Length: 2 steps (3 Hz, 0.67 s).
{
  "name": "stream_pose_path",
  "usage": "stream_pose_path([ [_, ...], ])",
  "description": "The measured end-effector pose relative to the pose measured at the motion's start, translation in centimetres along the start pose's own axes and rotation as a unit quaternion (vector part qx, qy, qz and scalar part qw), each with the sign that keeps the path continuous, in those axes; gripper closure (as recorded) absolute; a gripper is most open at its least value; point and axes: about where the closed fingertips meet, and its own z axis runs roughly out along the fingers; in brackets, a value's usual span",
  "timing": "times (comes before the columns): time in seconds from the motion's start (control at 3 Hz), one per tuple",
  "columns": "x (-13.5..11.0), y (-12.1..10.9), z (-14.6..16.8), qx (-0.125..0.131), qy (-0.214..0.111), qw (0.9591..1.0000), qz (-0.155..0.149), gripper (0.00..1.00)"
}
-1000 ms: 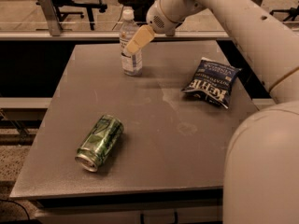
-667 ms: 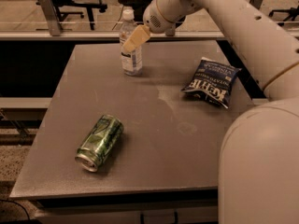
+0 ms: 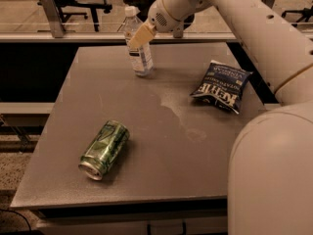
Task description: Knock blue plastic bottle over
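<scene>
Hand (image 3: 138,37) at bottle (image 3: 142,60), far table (image 3: 146,126) edge; can (image 3: 104,149) front-left; chip bag (image 3: 221,85) right.

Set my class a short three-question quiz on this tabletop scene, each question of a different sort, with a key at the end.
1. Fill in: the thing lying on its side near the front of the table is the ____.
2. True or false: the blue plastic bottle already lies flat on the table.
3. Choose one: the end effector is
A) at the bottle's upper half, at the far side of the table
B) down at the table's front edge
C) hanging beyond the table's left edge

Key
1. green can
2. False: it is only tilted.
3. A
</scene>
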Motion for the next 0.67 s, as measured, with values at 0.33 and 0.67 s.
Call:
stream_pose_path([
  [0.33, -0.6, 0.8, -1.6, 0.010, 0.036, 0.9988, -0.033, 0.87],
  [0.67, -0.5, 1.5, -3.2, 0.022, 0.109, 0.9902, -0.084, 1.00],
])
